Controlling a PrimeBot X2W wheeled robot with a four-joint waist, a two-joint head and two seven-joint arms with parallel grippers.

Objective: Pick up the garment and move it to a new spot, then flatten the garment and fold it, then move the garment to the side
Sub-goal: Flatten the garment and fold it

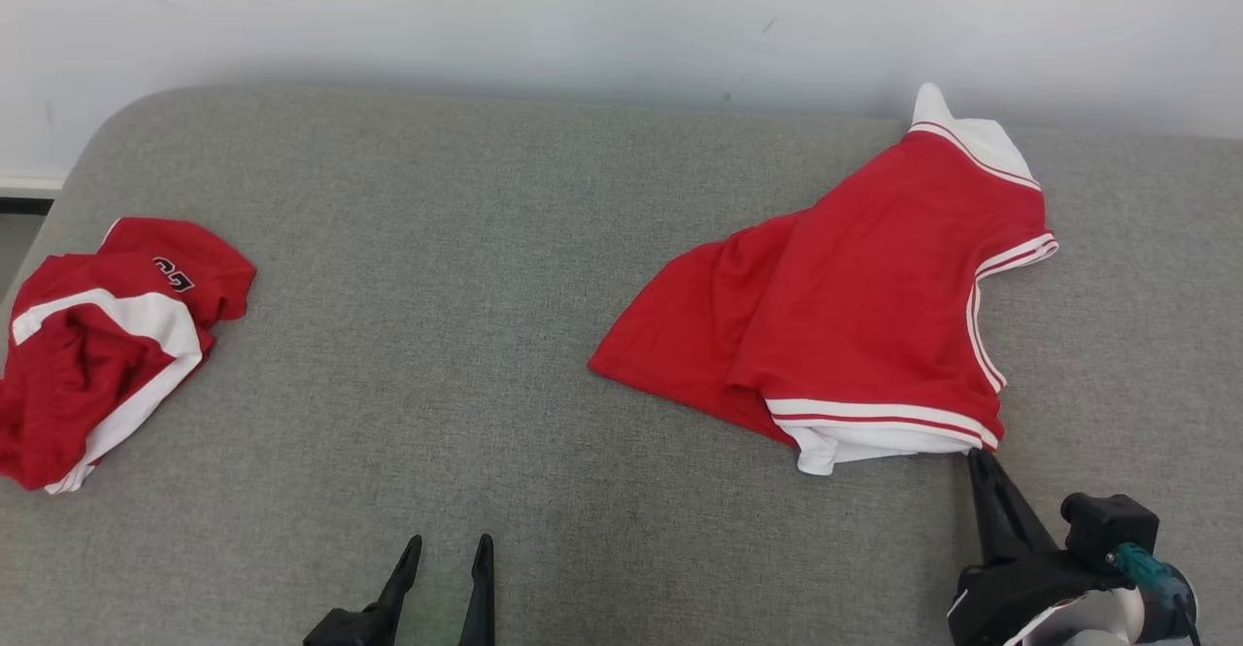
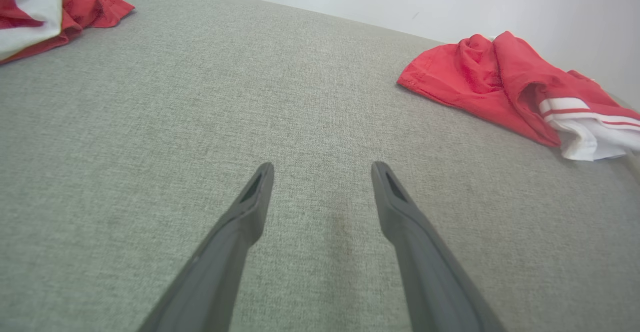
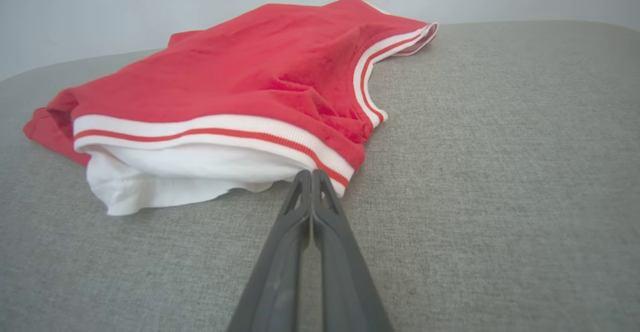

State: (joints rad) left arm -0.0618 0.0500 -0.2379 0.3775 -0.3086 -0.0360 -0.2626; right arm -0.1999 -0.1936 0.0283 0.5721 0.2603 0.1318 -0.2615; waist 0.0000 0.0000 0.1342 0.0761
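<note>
A red sleeveless garment (image 1: pixel 874 306) with white-and-red striped trim lies partly spread on the grey cushioned surface (image 1: pixel 466 267) at the right, its white lining showing at the near hem. In the right wrist view the garment (image 3: pixel 240 77) lies just ahead, and my right gripper (image 3: pixel 312 172) is shut with its tips pinching the hem's near right corner. From the head camera, the right gripper (image 1: pixel 976 457) meets that same corner. My left gripper (image 1: pixel 450 549) stands open over bare fabric at the bottom middle, well apart from the garment (image 2: pixel 500 87); nothing sits between its fingers (image 2: pixel 260 192).
A second red and white garment (image 1: pixel 97 345) lies crumpled at the surface's left edge, also seen as a bunched garment (image 2: pixel 50 2) at the top left of the left wrist view. A pale wall (image 1: pixel 621 15) runs behind the surface. The surface's rounded left corner drops off near the floor.
</note>
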